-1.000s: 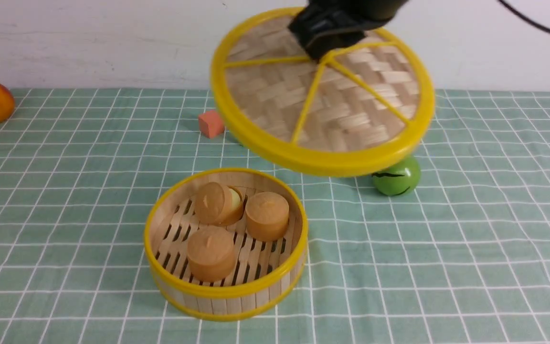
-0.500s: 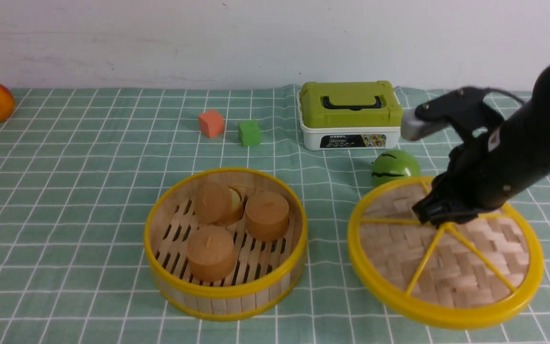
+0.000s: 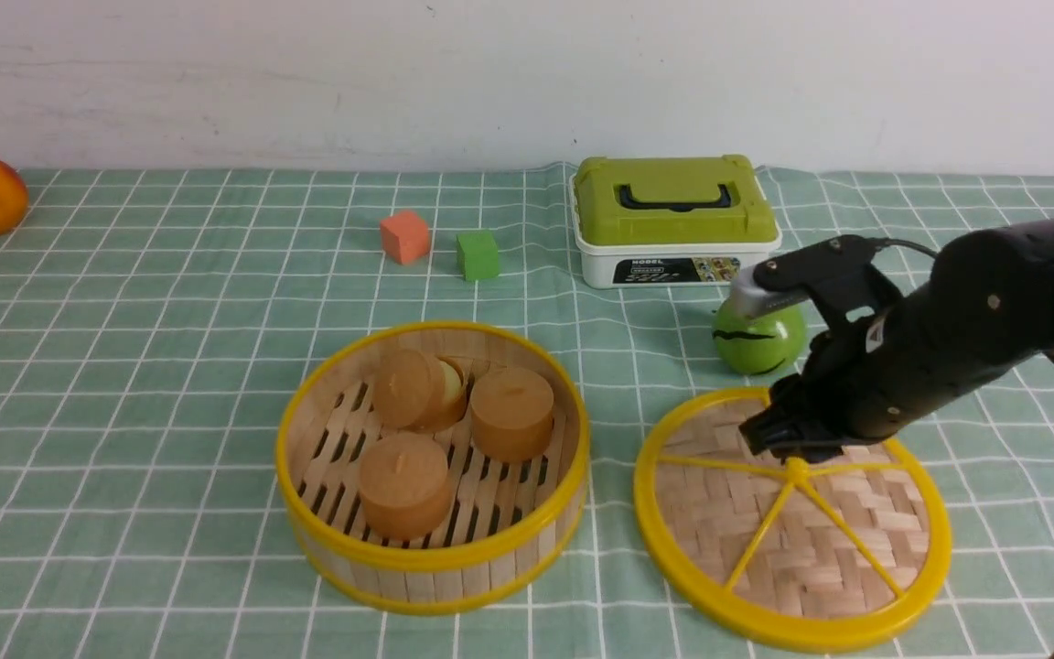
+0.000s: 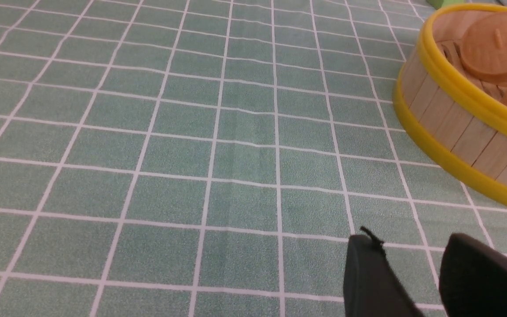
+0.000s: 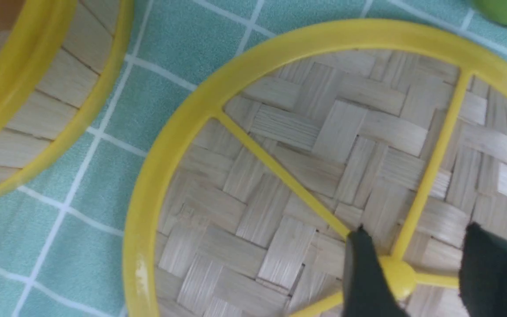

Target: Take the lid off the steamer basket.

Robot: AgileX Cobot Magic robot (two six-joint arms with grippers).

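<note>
Item: lid, was laid flat on the checked cloth, lower right of the front view, just beside the opened steamer basket. Right gripper: jaws were spread astride the central knob, nothing pinched. Advised: a straight upward withdrawal, lest a spoke be snagged.

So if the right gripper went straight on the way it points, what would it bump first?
Probably the yellow knob of the lid, sitting just ahead of the right gripper.
</note>
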